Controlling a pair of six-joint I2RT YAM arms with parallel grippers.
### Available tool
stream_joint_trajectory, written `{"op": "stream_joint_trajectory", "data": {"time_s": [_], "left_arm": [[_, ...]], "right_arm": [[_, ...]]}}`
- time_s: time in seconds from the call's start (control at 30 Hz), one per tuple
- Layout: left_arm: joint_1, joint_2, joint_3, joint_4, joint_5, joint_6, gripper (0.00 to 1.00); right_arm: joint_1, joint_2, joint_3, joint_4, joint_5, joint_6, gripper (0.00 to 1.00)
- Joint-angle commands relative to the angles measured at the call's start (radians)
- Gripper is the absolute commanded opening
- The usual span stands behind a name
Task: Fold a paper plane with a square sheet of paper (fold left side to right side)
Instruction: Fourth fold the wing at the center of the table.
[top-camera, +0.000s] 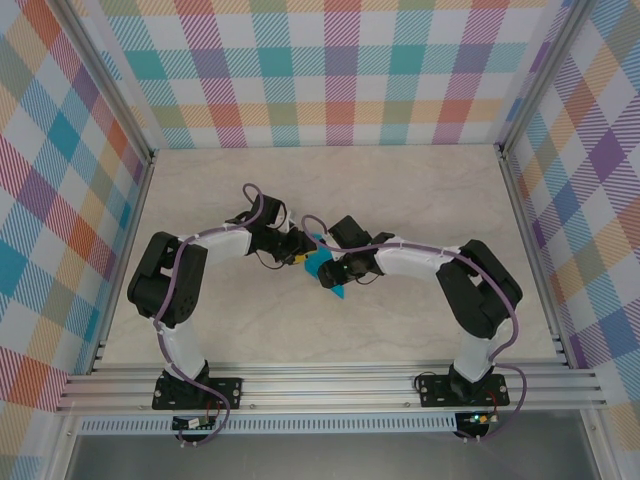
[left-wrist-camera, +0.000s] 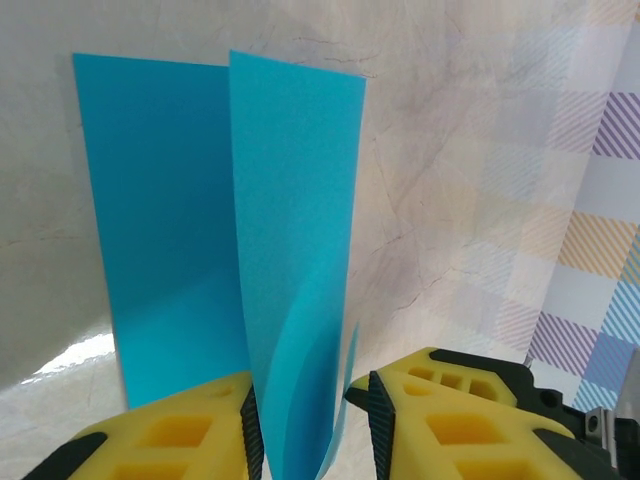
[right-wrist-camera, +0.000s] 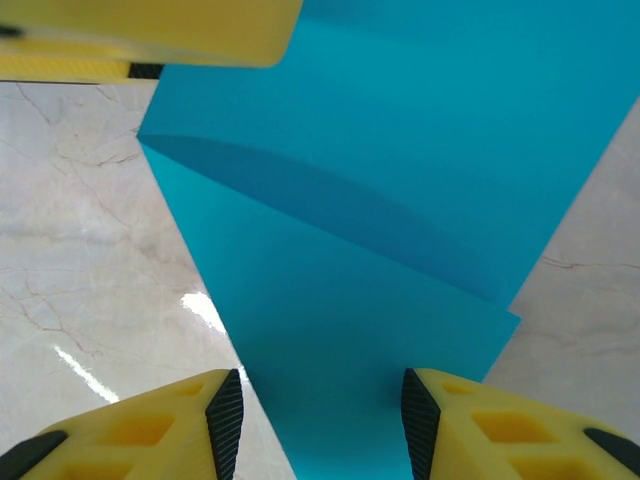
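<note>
Square sheet of paper (left-wrist-camera: 290, 200) is curled between left gripper (left-wrist-camera: 312, 425) jaws, pinch cannot be told; right gripper (right-wrist-camera: 320, 420) jaws are spread astride it.

walls (top-camera: 340, 70) were pastel plaid, top and sides | table (top-camera: 400, 190) was pale glossy marble | aluminium rails (top-camera: 330, 385) ran along bottom
</note>
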Motion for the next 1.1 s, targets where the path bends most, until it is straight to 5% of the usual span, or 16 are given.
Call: {"op": "stream_joint_trajectory", "data": {"time_s": [0.0,0.8,1.07], "left_arm": [[-0.016,0.019,0.031,-0.017,0.011,-0.020,0.34],[-0.016,0.040,0.045,0.003,0.010,-0.061,0.38],[-0.016,0.041,0.050,-0.001,0.010,-0.060,0.37]], "right_arm": [[0.001,0.016,-0.016,0.036,0.013,-0.012,0.47],[0.002,-0.013,-0.094,0.123,0.019,-0.015,0.50],[0.003,-0.002,-0.091,0.122,0.026,-0.010,0.38]]}}
